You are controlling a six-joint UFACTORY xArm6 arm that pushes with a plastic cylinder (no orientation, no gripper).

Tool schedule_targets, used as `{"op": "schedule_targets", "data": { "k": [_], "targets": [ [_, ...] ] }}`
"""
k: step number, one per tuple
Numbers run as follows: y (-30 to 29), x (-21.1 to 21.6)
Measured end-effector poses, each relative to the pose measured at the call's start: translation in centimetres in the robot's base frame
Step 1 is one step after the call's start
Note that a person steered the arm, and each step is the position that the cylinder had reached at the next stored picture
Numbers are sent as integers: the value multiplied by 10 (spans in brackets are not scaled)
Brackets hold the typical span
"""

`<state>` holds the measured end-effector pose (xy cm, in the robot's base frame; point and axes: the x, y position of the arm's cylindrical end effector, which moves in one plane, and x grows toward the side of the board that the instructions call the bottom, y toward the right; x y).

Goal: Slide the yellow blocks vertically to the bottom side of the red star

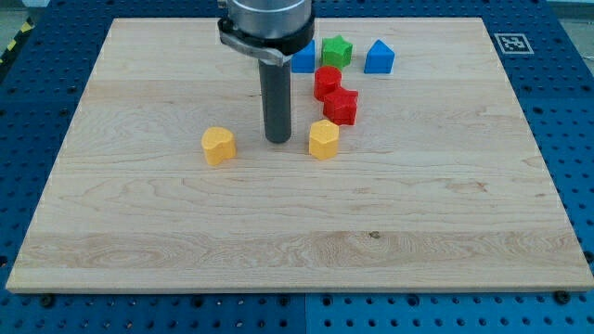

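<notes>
Pale wooden board (139, 232) fills most of the frame, lying on a blue perforated table (575, 111), with a small black-and-white marker tag (510, 43) at the board's upper right corner.

Going from the frame's left: a yellow heart-shaped block (218, 146) sits left of centre, alone, its notched side turned toward the top of the frame; it has no clear long axis. Just right of it, apart from it, my tip (278, 139) rests on the wood, the dark rod rising straight up to the arm's grey mount (267, 23) at the top centre. The arm carries no fingers, only this rod, so nothing is being gripped. The tip stands between the two yellow blocks, nearer the right one but touching neither.

Right of the tip lies a yellow block (324, 139), roughly hexagonal, a point toward the bottom of the frame. It sits just below and slightly left of the red star (341, 107), very close or touching; I cannot tell which. Above the star, touching it, is a red rounded block (326, 81). Higher still, a blue block (303, 60) is partly hidden behind the rod, then a green star (337, 50), then a blue triangular block (379, 57) farthest right.
</notes>
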<state>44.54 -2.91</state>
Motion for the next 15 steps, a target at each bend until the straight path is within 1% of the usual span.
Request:
{"op": "schedule_targets", "data": {
  "k": [1, 5, 7, 9, 10, 11, 12, 13, 14, 15],
  "targets": [
    [7, 21],
    [52, 22],
    [60, 22],
    [82, 22],
    [79, 35],
    [46, 70],
    [-29, 78],
    [-94, 44],
    [-111, 17],
    [-133, 14]
  ]
}}
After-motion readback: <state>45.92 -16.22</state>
